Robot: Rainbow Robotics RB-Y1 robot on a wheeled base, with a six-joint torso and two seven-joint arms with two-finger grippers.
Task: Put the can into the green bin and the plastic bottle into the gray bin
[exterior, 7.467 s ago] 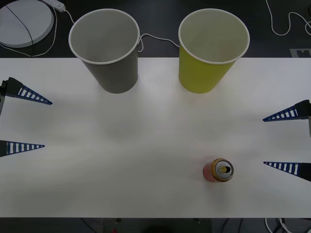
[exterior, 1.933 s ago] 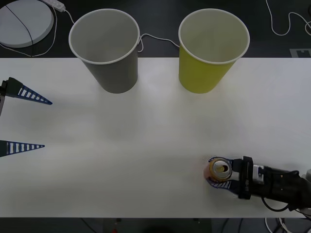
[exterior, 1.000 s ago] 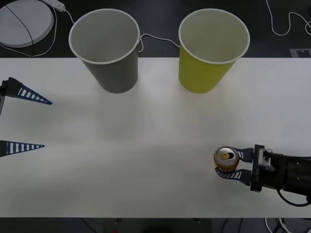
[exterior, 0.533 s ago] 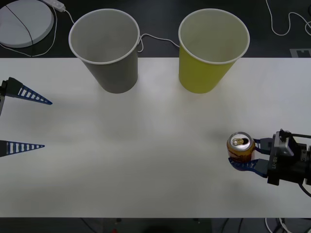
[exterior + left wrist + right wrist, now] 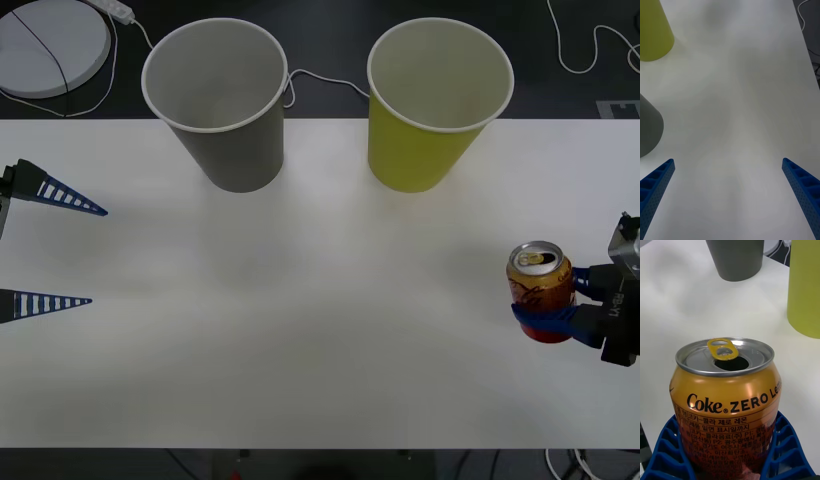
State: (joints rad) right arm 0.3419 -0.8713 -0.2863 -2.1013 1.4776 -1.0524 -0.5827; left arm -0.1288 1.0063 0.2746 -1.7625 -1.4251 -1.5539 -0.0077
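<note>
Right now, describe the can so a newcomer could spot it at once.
Start at the white table and go to its right side, nearer the robot than the green bin. There the right gripper holds the can, fingers shut on its sides. It is orange-red with a metal top, far smaller than either bin.
</note>
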